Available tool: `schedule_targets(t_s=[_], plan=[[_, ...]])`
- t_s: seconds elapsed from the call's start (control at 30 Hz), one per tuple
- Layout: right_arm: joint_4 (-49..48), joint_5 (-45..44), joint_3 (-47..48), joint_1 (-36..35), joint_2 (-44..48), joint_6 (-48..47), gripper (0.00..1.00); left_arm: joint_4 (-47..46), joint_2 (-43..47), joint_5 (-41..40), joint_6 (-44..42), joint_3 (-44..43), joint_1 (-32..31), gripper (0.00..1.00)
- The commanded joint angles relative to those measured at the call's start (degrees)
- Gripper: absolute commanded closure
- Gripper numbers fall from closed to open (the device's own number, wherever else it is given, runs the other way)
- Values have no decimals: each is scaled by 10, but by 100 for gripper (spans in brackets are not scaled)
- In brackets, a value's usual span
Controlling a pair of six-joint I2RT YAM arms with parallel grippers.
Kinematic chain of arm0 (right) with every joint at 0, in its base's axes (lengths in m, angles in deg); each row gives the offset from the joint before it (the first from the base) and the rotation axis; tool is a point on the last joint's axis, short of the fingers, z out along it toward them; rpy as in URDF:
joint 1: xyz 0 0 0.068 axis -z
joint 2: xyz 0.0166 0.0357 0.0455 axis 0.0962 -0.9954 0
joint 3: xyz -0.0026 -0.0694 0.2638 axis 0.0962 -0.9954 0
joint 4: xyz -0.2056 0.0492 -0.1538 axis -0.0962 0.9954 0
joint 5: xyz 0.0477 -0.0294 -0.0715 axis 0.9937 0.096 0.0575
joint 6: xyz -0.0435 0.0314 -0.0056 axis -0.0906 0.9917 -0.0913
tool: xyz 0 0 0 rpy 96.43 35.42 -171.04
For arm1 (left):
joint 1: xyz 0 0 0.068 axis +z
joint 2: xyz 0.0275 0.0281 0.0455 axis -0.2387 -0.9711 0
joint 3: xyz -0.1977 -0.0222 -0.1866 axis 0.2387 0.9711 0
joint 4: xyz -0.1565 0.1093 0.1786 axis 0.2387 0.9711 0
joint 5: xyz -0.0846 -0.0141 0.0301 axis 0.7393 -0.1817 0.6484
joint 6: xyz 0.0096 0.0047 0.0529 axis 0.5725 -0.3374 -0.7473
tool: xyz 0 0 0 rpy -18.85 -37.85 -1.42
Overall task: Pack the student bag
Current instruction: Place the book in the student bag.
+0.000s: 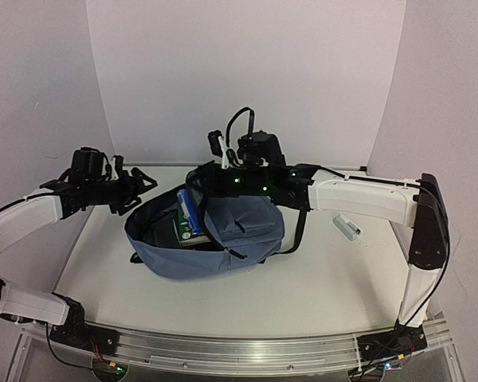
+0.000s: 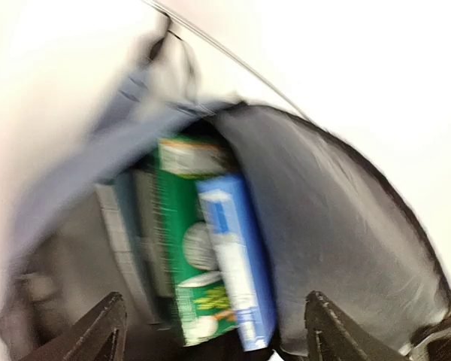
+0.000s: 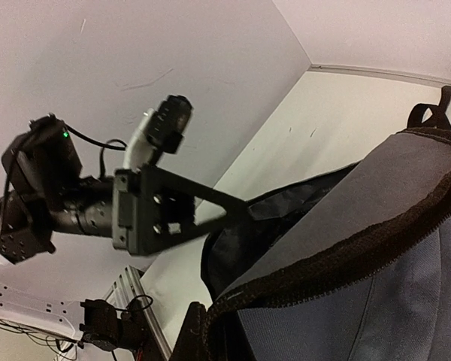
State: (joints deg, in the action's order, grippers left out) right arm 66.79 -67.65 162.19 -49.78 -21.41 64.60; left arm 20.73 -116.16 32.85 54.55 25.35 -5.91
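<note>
The left gripper (image 2: 214, 331) has its fingers apart with nothing between them. It hovers just at the mouth of the student bag (image 1: 247, 227), on the side toward the left edge of the table (image 1: 327, 270). The right gripper (image 1: 209, 173) is closed on the upper rim of the bag and holds the mouth lifted. The bag lies about the middle of the table. Inside it stand a green book (image 2: 184, 248) and a blue book (image 2: 240, 263), touching each other. A small pale object (image 1: 346, 227) lies outside the bag, toward the right edge.

I think the main risk is that the thin rim slips from the right gripper; then the fabric would fall over the books and close the mouth. The open left fingers, being so near, may also hook the lining. The green cover carries white print and pictures, but the view is blurred and no word can be read.
</note>
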Motion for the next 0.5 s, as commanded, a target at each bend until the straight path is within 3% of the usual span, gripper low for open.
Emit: schedule_targets(t_s=[0.0, 0.2, 0.27, 0.47], plan=[[-29, -22, 34, -42, -36, -57, 100, 129, 77, -39, -43, 14, 55, 17], [-25, -14, 100, -85, -120, -68, 94, 178, 118, -58, -54, 0, 62, 11], [-18, -9, 130, -96, -147, -68, 87, 183, 127, -55, -54, -2, 62, 10], [1, -13, 164, -116, -152, -82, 43, 189, 154, -42, -66, 2, 62, 8]])
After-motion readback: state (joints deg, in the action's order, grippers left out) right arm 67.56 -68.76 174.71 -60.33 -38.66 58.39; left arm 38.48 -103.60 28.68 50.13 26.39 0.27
